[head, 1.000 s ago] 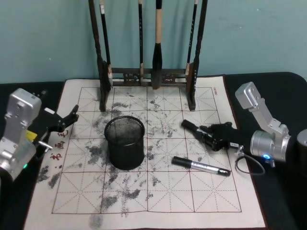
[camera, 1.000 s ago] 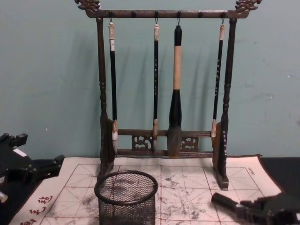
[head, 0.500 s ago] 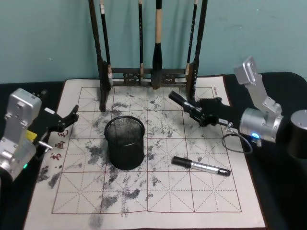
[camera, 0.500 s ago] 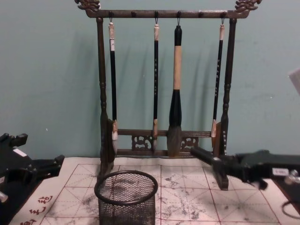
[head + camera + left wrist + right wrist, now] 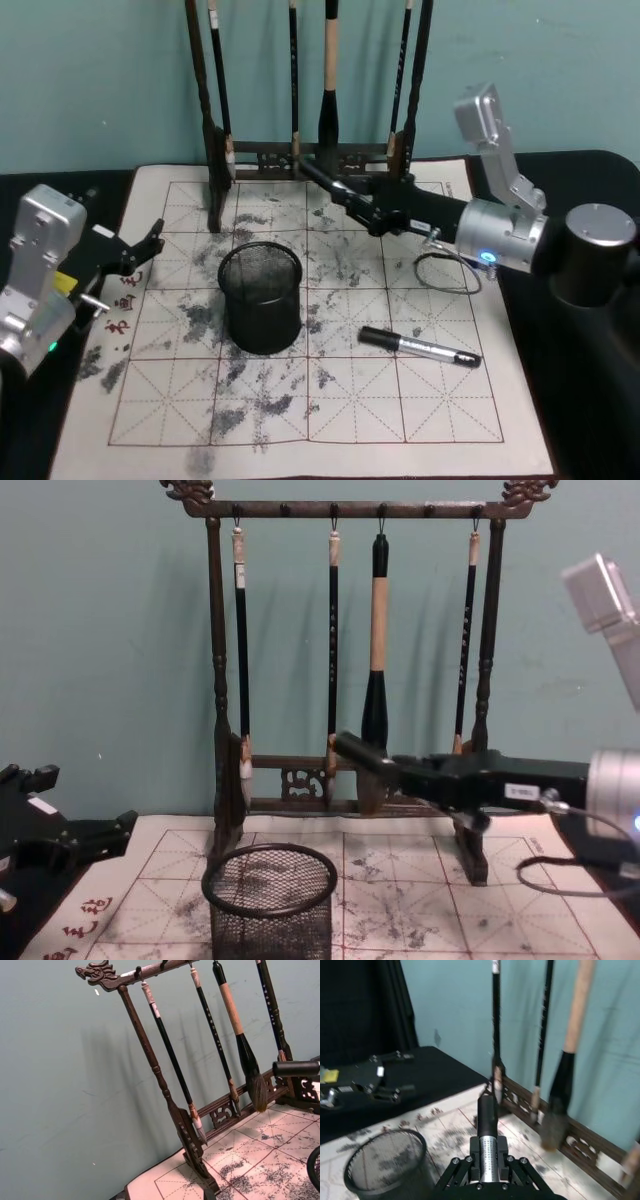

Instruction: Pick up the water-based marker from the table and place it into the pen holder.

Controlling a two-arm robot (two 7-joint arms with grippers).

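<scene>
My right gripper (image 5: pixel 388 213) is shut on a water-based marker (image 5: pixel 335 188), silver barrel and black cap, held level in the air. The cap points left, above and behind the black mesh pen holder (image 5: pixel 260 298). In the right wrist view the marker (image 5: pixel 487 1127) sticks out of the gripper (image 5: pixel 488 1162), with the pen holder (image 5: pixel 385 1167) below and to one side. In the chest view the marker (image 5: pixel 366 753) hangs above and to the right of the pen holder (image 5: pixel 268 898). A second marker (image 5: pixel 420 348) lies on the mat (image 5: pixel 300 425). My left gripper (image 5: pixel 140 250) is parked open at the mat's left edge.
A tall wooden brush rack (image 5: pixel 310 160) with several hanging brushes (image 5: pixel 378 660) stands at the back of the mat, close behind the held marker. The dark table (image 5: pixel 590 420) surrounds the mat. A cable loop (image 5: pixel 448 272) hangs under the right arm.
My right arm has risen from low at the mat's right side and swung left and back, carrying the marker to a spot above the mat near the rack. The left arm stayed put.
</scene>
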